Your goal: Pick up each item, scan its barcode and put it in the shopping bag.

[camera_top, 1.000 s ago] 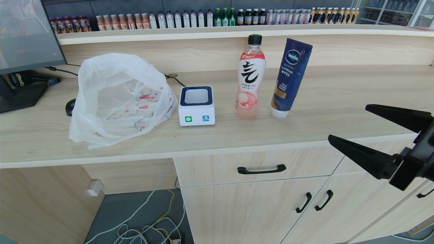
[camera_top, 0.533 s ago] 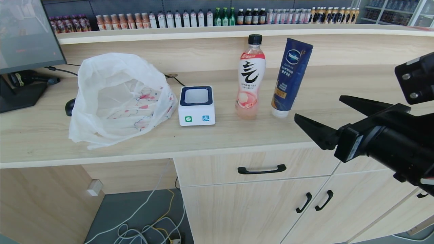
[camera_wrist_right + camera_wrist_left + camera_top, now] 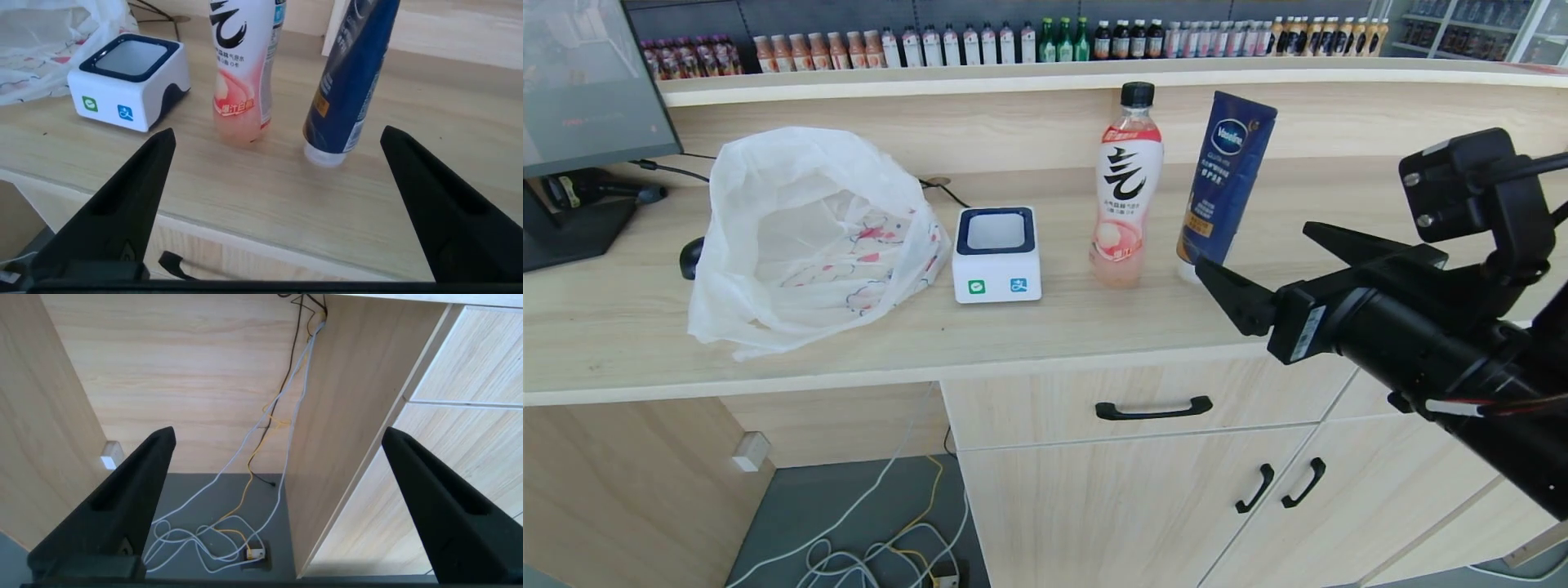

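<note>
Head view: the right gripper (image 3: pixel 1254 247) has swung in from the side over the last second, fingers spread wide, and is just short of the blue tube (image 3: pixel 1225 184) (first pick coming, I'd guess)

Left wrist view: the left gripper (image 3: pixel 278 433) hangs open, low beside the cabinet (image 3: pixel 343 416)

Right wrist view: the tube and the bottle (image 3: pixel 243 73) stand upright on the counter (image 3: pixel 270 188), straight ahead of the arm

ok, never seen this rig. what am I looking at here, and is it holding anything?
Two-armed robot at a wooden checkout counter. The wide shot is from its head camera; the other two are from wrist cameras, looking out between each gripper's black fingers. On the counter, from the robot's left: white plastic shopping bag, small white barcode scanner, pink drink bottle, blue tube standing on its cap. The right gripper hovers open near the tube, empty. The left gripper is open below counter level, facing floor cables, also empty.
</note>
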Available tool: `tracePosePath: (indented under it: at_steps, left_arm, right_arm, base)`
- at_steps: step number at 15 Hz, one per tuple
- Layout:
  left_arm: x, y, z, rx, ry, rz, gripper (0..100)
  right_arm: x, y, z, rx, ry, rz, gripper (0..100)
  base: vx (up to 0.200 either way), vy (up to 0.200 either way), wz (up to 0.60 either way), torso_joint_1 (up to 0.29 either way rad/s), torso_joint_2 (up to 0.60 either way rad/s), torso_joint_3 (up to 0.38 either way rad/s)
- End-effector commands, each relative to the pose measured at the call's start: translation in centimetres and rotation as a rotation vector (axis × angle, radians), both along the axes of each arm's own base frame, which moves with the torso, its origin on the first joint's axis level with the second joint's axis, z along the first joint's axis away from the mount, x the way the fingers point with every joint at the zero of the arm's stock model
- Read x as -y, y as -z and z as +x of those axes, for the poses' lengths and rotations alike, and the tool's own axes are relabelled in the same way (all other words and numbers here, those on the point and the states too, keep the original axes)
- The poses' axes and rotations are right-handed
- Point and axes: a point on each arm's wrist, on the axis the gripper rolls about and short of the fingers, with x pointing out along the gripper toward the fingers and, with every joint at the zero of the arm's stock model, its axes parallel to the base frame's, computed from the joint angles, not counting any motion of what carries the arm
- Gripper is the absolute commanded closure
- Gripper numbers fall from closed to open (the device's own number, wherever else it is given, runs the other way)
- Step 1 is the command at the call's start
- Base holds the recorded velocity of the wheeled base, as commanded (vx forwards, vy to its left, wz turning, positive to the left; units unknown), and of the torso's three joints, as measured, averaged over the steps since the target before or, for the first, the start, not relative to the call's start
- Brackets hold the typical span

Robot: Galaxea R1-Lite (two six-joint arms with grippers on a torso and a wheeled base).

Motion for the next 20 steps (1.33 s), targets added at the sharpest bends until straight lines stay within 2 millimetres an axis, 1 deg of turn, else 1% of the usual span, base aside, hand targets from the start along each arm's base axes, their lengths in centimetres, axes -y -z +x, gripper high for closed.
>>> tracePosePath:
  at_steps: [1, 7, 9, 12, 13, 17, 19, 20]
  left_arm:
    - [0.0, 0.0, 0.0, 0.000, -0.001, -0.001, 0]
    - [0.0, 0.0, 0.0, 0.000, -0.001, -0.001, 0]
    - [0.0, 0.0, 0.0, 0.000, -0.001, -0.001, 0]
    - [0.0, 0.0, 0.0, 0.000, -0.001, -0.001, 0]
    - [0.0, 0.0, 0.0, 0.000, -0.001, -0.001, 0]
    - [0.0, 0.0, 0.0, 0.000, -0.001, -0.001, 0]
    - [0.0, 0.0, 0.0, 0.000, -0.001, -0.001, 0]
    - [0.0, 0.0, 0.0, 0.000, -0.001, -0.001, 0]
  right_arm:
    - [-0.7, 0.9, 0.8, -0.028, -0.001, -0.022, 0]
    - [-2.2, 1.5, 2.5, -0.044, -0.002, -0.034, 0]
    - [-2.9, 0.4, 3.7, -0.017, 0.002, -0.006, 0]
    - [-3.5, 0.9, 4.5, -0.036, -0.002, 0.002, 0]
    - [-3.7, 0.7, 4.7, -0.032, -0.003, 0.006, 0]
    - [-5.3, -0.1, 6.6, -0.001, 0.001, 0.031, 0]
    - [-6.2, 0.1, 7.7, 0.002, -0.001, 0.032, 0]
    - [-7.0, 0.1, 8.3, 0.002, -0.007, 0.031, 0]
  base:
    - [0.000, 0.000, 0.00, 0.000, 0.00, 0.000]
    - [0.000, 0.000, 0.00, 0.000, 0.00, 0.000]
    - [0.000, 0.000, 0.00, 0.000, 0.00, 0.000]
    - [0.000, 0.000, 0.00, 0.000, 0.00, 0.000]
    - [0.000, 0.000, 0.00, 0.000, 0.00, 0.000]
    - [0.000, 0.000, 0.00, 0.000, 0.00, 0.000]
    - [0.000, 0.000, 0.00, 0.000, 0.00, 0.000]
    - [0.000, 0.000, 0.00, 0.000, 0.00, 0.000]
